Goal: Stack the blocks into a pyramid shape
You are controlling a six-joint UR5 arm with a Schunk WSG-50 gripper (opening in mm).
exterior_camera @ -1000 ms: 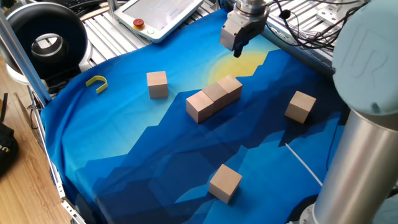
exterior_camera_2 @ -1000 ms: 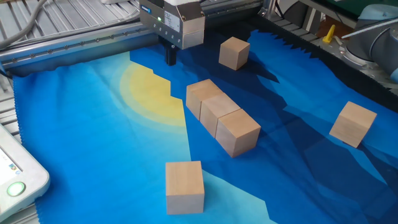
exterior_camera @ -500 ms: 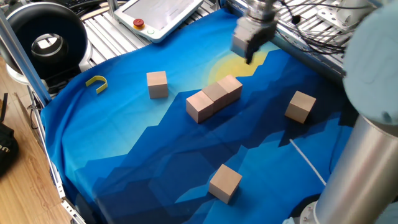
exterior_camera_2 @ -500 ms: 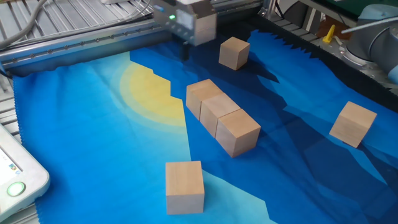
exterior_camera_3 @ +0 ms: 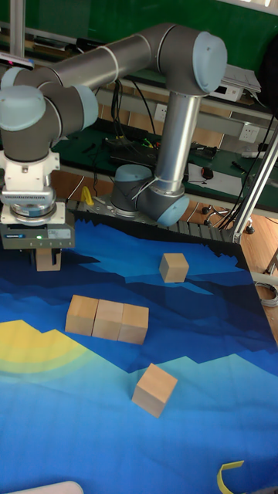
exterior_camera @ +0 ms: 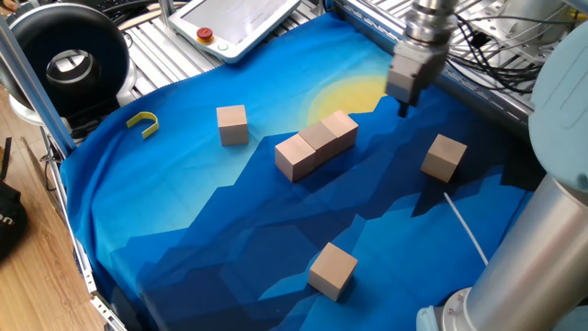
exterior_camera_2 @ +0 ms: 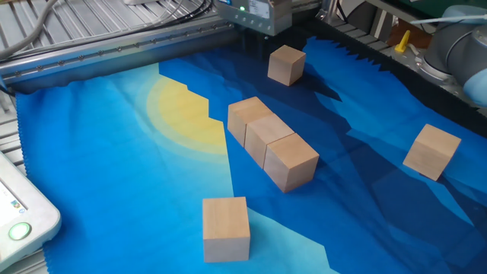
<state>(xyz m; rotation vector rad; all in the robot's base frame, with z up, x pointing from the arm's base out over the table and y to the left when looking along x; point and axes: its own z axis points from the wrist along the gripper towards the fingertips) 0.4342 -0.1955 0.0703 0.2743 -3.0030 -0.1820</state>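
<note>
Above the blue cloth, the gripper hovers empty, its jaw gap impossible to judge. One block lies near it, the three-block row just beyond, others well apart. Light, rigid cubes, they likely suit a pinch across opposite flat faces.

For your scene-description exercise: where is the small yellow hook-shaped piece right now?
In one fixed view the yellow hook lies on the blue cloth near its left edge, left of a lone wooden block and below the black round device.
</note>
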